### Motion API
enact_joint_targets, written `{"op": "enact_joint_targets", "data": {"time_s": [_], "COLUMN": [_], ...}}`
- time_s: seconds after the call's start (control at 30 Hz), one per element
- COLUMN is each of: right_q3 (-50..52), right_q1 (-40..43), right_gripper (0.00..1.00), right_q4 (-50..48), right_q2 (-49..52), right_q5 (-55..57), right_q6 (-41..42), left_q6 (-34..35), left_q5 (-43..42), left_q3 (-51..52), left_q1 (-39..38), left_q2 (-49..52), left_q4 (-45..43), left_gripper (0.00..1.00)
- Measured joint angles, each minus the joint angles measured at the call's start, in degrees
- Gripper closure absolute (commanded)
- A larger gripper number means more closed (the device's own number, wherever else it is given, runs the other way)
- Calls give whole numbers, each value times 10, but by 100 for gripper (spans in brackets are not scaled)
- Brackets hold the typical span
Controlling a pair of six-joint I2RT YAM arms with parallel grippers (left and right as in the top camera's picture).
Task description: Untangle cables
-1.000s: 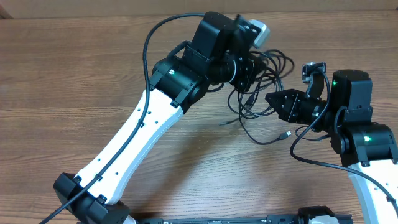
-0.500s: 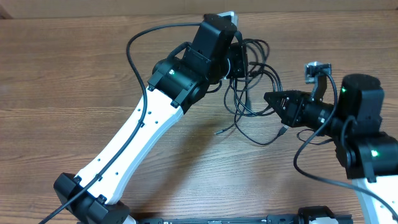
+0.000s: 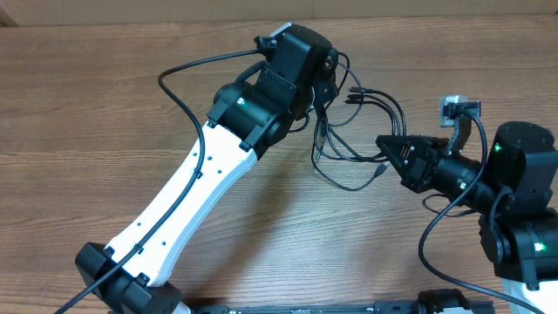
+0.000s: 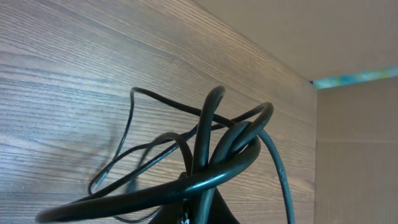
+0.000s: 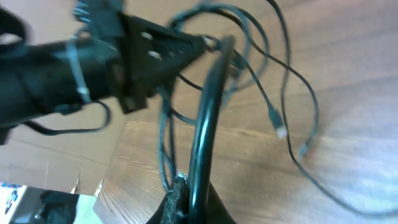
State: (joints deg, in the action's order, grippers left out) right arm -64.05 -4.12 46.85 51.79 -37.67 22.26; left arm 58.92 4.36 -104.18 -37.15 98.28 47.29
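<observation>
A tangle of thin black cables (image 3: 344,186) hangs between my two grippers above the wooden table. My left gripper (image 3: 329,81) holds its upper end near the table's far edge, shut on several strands. In the left wrist view the loops of the cables (image 4: 205,124) drape over the left gripper (image 4: 198,208). My right gripper (image 3: 384,142) points left and is shut on a strand at the tangle's right side. The right wrist view shows that cable (image 5: 205,118) rising from the right gripper (image 5: 186,199) toward the left gripper (image 5: 202,42). Small plugs (image 3: 381,172) dangle low.
A cardboard wall (image 3: 436,7) runs along the table's far edge and shows in the left wrist view too (image 4: 354,143). The left arm's own thick cable (image 3: 174,74) arcs out to the left. Bare wood table (image 3: 87,131) lies to the left.
My left gripper has swung left and toward the far edge with its strands. The right gripper has risen. The tangle has been pulled out longer between them.
</observation>
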Motion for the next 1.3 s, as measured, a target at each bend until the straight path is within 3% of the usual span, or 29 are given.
{"op": "enact_joint_targets", "data": {"time_s": [0.37, 0.7, 0.97, 1.13, 1.3], "right_q3": [0, 0, 0, 0, 0], "right_q1": [0, 0, 0, 0, 0], "right_gripper": [96, 96, 96, 96, 96], "right_q4": [42, -110, -142, -119, -20], "right_q2": [0, 0, -2, -2, -2], "right_q5": [46, -20, -40, -38, 8], "right_q6": [25, 52, 86, 91, 93], "left_q6": [0, -6, -29, -48, -54], "left_q5": [2, 4, -60, -72, -87], "left_q3": [0, 0, 0, 0, 0], "left_q1": [0, 0, 1, 3, 8], "left_q2": [0, 0, 0, 0, 0], "left_q4": [-5, 13, -13, -13, -24], "left_gripper": [96, 96, 96, 96, 96]}}
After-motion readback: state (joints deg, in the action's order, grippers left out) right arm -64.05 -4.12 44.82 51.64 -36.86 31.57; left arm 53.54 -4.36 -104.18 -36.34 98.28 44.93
